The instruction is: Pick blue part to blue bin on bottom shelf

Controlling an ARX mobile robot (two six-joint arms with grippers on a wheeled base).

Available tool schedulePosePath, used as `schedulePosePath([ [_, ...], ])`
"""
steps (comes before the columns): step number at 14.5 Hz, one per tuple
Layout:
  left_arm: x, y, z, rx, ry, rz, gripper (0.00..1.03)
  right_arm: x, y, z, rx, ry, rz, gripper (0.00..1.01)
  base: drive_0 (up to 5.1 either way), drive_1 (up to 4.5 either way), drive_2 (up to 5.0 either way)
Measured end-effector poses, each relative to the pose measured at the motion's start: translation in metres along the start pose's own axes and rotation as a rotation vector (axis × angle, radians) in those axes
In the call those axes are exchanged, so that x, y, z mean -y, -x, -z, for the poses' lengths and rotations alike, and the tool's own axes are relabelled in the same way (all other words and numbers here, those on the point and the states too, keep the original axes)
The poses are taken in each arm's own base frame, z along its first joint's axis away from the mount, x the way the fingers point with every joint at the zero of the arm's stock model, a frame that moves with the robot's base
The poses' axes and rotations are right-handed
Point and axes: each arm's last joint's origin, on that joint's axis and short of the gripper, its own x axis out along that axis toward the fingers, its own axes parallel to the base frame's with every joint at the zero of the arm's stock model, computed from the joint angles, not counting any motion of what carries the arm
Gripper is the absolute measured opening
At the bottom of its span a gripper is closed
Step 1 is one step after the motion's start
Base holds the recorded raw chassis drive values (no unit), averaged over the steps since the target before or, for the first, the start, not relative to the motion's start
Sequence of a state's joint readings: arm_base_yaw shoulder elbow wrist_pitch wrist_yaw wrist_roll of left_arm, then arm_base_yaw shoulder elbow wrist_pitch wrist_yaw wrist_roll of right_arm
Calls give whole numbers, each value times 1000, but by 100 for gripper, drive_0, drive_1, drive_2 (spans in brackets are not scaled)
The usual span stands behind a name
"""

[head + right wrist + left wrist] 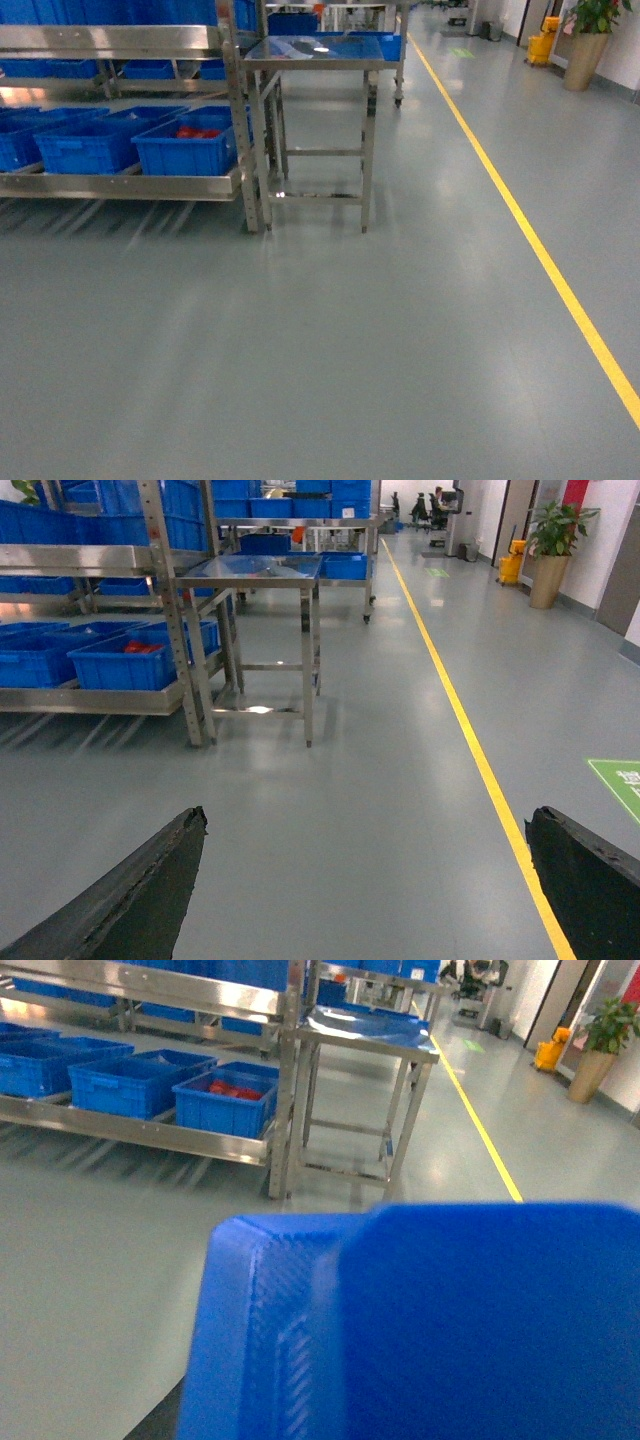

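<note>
The blue part fills the lower half of the left wrist view, close to the camera, with my left gripper shut on it; only a dark sliver of one finger shows. A row of blue crates stands on the bottom shelf at the left. The blue bin is the plain crate, beside one holding red material. My right gripper hangs open over bare floor, its fingers wide apart. Neither gripper shows in the head view.
A steel table stands right of the rack's corner post. The upper steel tier carries more blue crates. A yellow floor line runs along the right. A potted plant stands far right. Open grey floor lies ahead.
</note>
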State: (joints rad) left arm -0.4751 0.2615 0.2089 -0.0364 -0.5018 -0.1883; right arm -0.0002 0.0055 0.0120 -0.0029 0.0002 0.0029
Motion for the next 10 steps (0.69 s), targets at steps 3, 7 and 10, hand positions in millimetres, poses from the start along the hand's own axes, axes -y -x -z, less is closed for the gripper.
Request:
schedulePosePath([
  [3,0,0,-1,8,4,-1,43,0,0,0,-3,0,0,98,-6,403,-415],
  [7,0,0,0,4,2,-2,43,0,0,0,-2,0,0,98,2,411,-407],
  [10,0,0,0,4,2,-3,43,0,0,0,-3,0,0,98,7,416,-402],
])
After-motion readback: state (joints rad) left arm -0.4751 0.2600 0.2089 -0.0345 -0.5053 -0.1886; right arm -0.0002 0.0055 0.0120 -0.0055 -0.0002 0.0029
